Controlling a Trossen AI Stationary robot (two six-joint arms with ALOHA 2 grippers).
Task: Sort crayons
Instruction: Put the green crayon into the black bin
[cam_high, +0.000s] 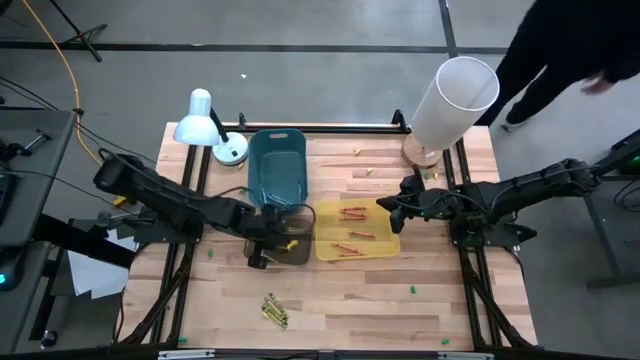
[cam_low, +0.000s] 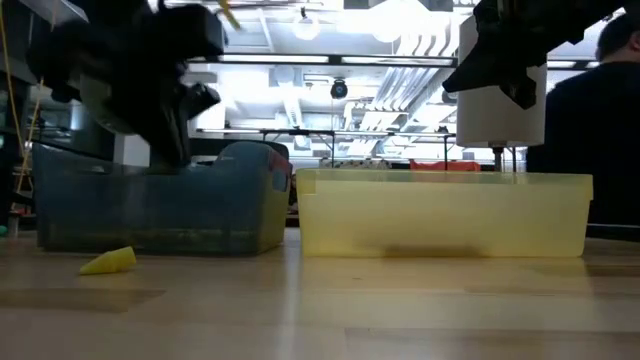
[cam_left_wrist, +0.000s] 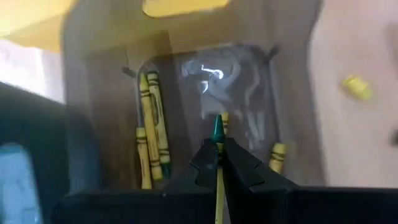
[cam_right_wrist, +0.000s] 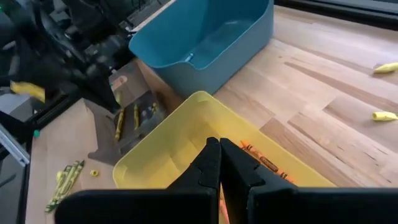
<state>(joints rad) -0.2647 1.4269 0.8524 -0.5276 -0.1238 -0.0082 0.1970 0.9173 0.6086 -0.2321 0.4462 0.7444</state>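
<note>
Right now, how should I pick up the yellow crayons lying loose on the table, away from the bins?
The yellow crayons lie flat, bunched side by side. Come straight down, jaws across the shaft, and pinch an outer one at mid-length.

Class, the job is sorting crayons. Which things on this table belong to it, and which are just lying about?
Belong: crayons in the yellow bin; loose crayons; blue bin; clear bin; left tool shut on a held crayon; right tool, shut, above the yellow bin.
Lying about: lamp; white tube; green bits.
</note>
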